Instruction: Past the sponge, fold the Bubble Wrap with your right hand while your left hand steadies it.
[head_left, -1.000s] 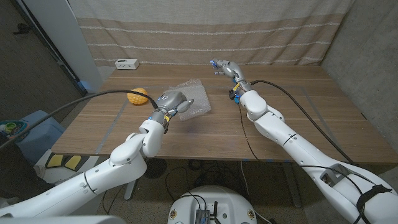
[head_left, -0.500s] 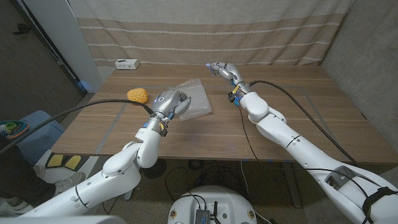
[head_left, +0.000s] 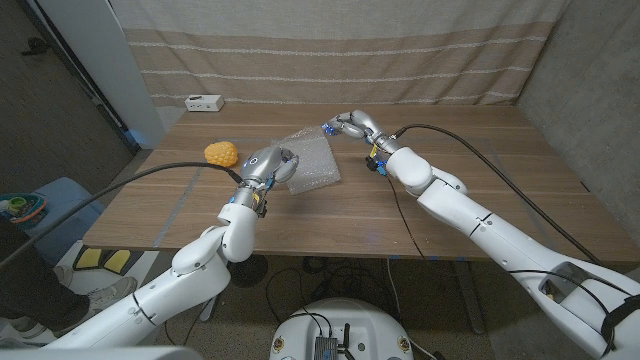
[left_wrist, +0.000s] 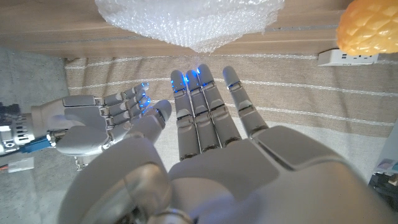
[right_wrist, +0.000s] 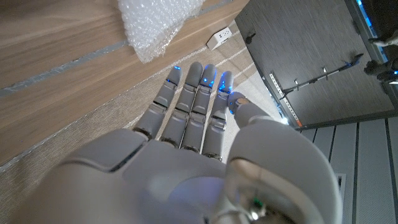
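The crumpled clear Bubble Wrap (head_left: 312, 160) lies mid-table, also in the left wrist view (left_wrist: 186, 18) and the right wrist view (right_wrist: 155, 22). The yellow sponge (head_left: 222, 153) sits to its left, apart from it, and shows again as the sponge (left_wrist: 370, 25). My left hand (head_left: 268, 165) is at the wrap's near-left edge, fingers (left_wrist: 202, 109) partly curled and holding nothing; I cannot tell whether it touches. My right hand (head_left: 345, 125) hangs at the wrap's far-right corner, fingers (right_wrist: 193, 99) partly curled and empty. The right hand (left_wrist: 99, 118) faces the left one.
A white power strip (head_left: 203, 101) lies at the table's far left edge, before the striped curtain (head_left: 330, 50). Black cables trail off both forearms. Bare wood (head_left: 470, 170) spreads to the right of the wrap.
My right hand has come left and down from the far table edge to the wrap's far-right corner. My left hand has stayed at the wrap's near-left edge, shifting only slightly.
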